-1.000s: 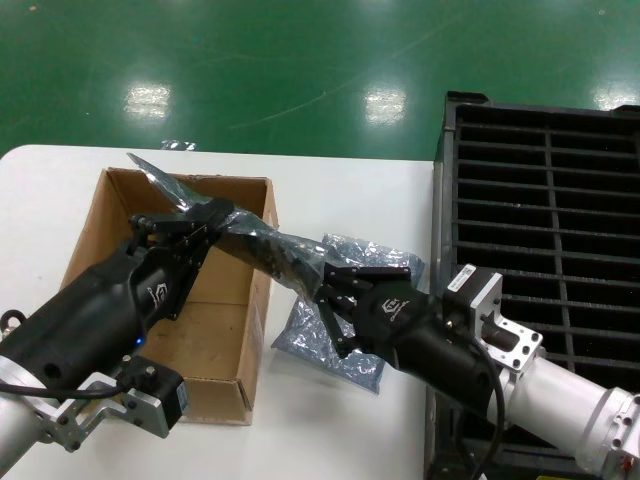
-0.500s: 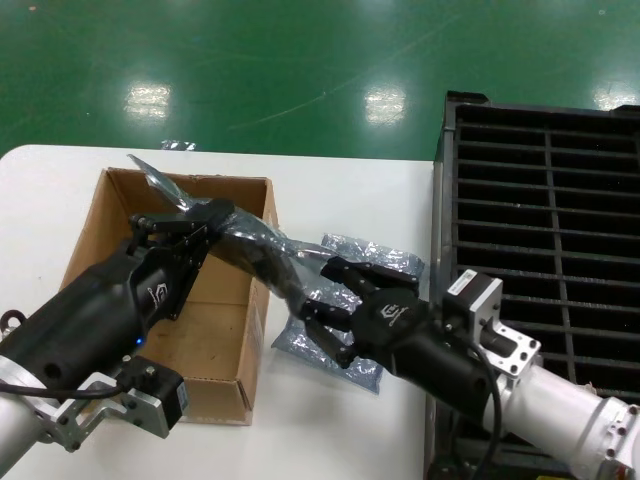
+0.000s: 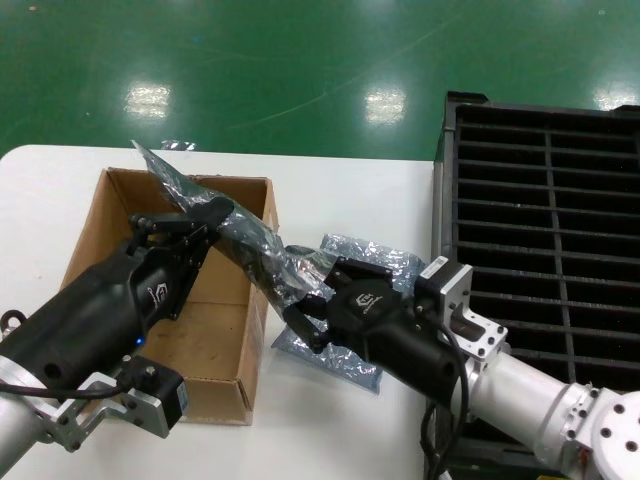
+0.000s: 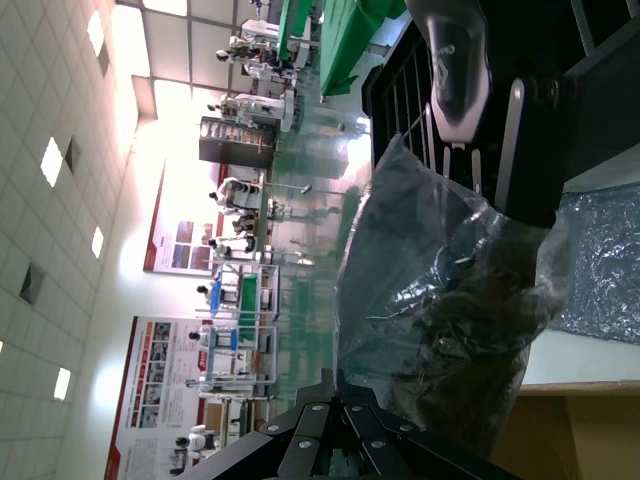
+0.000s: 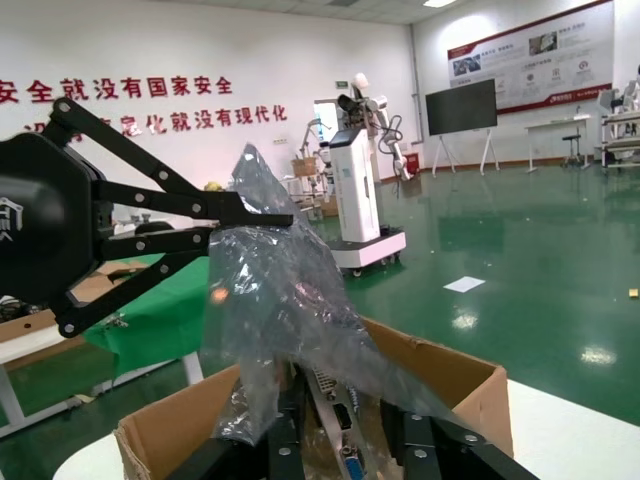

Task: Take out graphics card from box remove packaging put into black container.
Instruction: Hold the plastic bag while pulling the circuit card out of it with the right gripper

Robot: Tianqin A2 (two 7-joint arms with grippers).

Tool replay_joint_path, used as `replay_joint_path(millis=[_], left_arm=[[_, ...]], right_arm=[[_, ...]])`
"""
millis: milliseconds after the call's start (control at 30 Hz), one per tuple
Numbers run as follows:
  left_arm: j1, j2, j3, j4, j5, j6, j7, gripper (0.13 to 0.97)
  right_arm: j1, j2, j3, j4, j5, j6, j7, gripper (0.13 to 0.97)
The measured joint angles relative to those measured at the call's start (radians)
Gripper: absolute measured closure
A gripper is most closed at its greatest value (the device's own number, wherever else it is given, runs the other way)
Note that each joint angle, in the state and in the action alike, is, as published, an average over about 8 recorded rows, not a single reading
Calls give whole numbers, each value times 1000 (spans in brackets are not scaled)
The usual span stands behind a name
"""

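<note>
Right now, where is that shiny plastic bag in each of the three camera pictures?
Head view: the packaging hangs mid-picture, stretched between the left end effector over the box and the right end effector.
Left wrist view: it fills the centre, with the right end effector behind it.
Right wrist view: it rises mid-frame, with the left end effector pinching it.
Shared landmark: the cardboard box.

right gripper [image 3: 305,312] now closed on packaging [image 3: 255,245], rotated
</note>
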Motion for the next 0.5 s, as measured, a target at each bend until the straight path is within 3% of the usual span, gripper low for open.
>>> replay_joint_path(millis=[500], left_arm=[[0,0,0,0,0,0,0,959]], right_arm=[[2,-15,14,-13,-21,41,22,891]])
